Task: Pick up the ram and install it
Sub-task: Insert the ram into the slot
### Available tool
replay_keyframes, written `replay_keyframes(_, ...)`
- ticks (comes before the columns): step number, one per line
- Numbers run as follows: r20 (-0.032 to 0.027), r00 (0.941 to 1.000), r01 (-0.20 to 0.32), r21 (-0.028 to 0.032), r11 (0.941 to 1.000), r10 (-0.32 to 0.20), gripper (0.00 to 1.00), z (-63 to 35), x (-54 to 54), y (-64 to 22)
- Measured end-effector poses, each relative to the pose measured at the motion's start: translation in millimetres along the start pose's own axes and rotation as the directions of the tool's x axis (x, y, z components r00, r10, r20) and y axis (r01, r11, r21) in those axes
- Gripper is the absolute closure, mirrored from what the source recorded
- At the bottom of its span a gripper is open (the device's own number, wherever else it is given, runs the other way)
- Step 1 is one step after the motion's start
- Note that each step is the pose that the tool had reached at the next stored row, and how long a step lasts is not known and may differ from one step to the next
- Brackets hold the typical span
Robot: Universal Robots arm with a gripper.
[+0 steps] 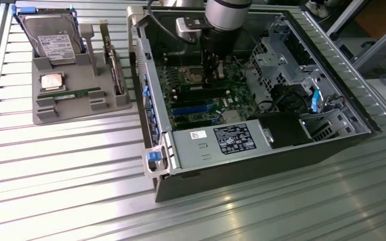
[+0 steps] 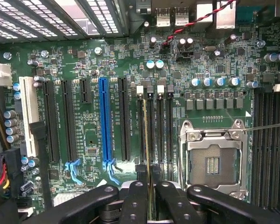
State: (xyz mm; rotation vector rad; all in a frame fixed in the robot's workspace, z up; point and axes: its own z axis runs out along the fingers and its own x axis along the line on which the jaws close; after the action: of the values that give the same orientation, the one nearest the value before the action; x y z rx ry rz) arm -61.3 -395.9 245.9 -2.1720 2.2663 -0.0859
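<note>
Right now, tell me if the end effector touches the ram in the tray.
Apart. Exterior view shows the end effector inside the case, the ram outside in its tray.

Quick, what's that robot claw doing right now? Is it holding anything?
Gripper: closed on the ram, which is held edge-on over the motherboard.

Ram (image 2: pixel 149 207) edge-on between gripper (image 2: pixel 150 186) fingers (image 2: pixel 135 200) — chips and sticker hidden, finger bases cut off at picture edge, arm (image 1: pixel 228 12) cropped.
</note>
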Motion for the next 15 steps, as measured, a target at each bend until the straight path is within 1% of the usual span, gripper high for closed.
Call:
replay_keyframes(3, -0.0002, 1.0000, -0.006, -0.0002, 1.0000, 0.006, 0.87, 1.0, 0.0, 0.0)
replay_keyframes(5, -0.0016, 0.9994, -0.035, -0.0013, 0.9994, 0.035, 0.87, 2.1, 0.0, 0.0)
replay_keyframes(6, -0.0026, 0.9991, -0.042, -0.0016, 0.9991, 0.042, 0.87, 2.4, 0.0, -0.2)
replay_keyframes(10, -0.0023, 0.9991, -0.042, -0.0013, 0.9991, 0.042, 0.87, 4.3, 3.2, -0.2)
replay_keyframes(15, -0.0024, 0.9991, -0.042, -0.0014, 0.9991, 0.042, 0.87, 6.8, 3.2, -0.2)
